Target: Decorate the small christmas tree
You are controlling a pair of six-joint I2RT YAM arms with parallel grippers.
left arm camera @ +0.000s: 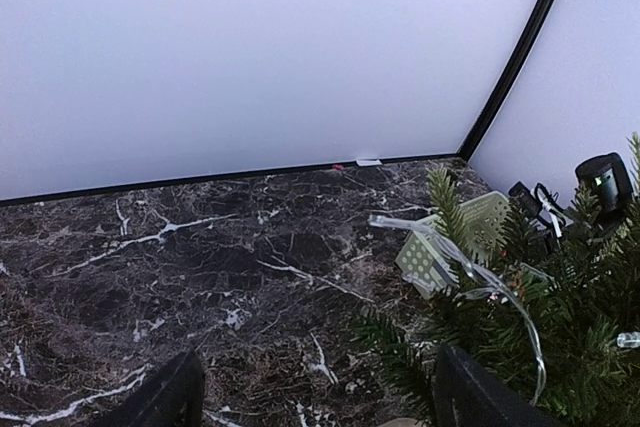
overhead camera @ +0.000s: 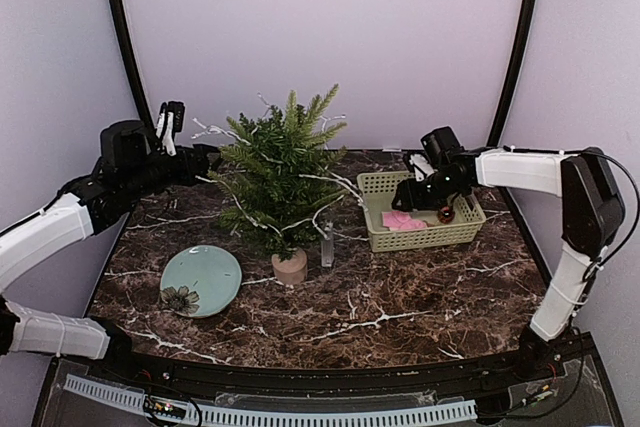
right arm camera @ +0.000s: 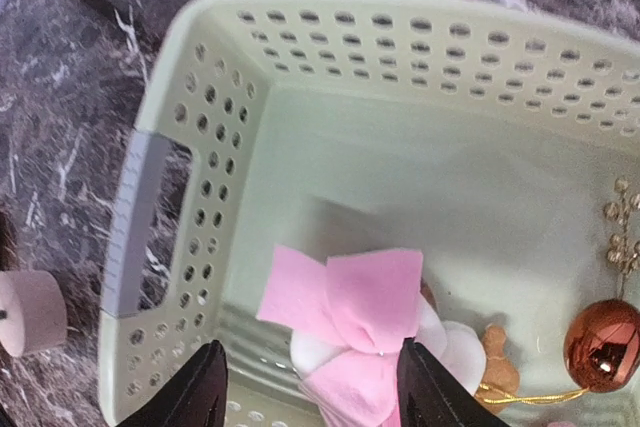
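Observation:
The small christmas tree [overhead camera: 280, 177] stands mid-table in its beige-pink pot [overhead camera: 290, 267], with a whitish clear strand [overhead camera: 335, 187] draped over its branches. My left gripper [overhead camera: 203, 161] hovers at the tree's left side, open and empty. In the left wrist view the gripper [left arm camera: 315, 397] faces bare marble, with the tree's branches [left arm camera: 560, 327] against its right finger. My right gripper [overhead camera: 415, 192] reaches into the green basket [overhead camera: 375, 237]. Its open jaws [right arm camera: 312, 387] straddle a pink bow [right arm camera: 365, 312] lying on the basket floor.
The basket [right arm camera: 400, 7] also holds a copper ball [right arm camera: 600, 344], a small brown figure [right arm camera: 497, 367] and a gold bead sprig [right arm camera: 625, 227]. A teal plate [overhead camera: 200, 280] lies front left. A small clear object [overhead camera: 327, 247] stands right of the pot.

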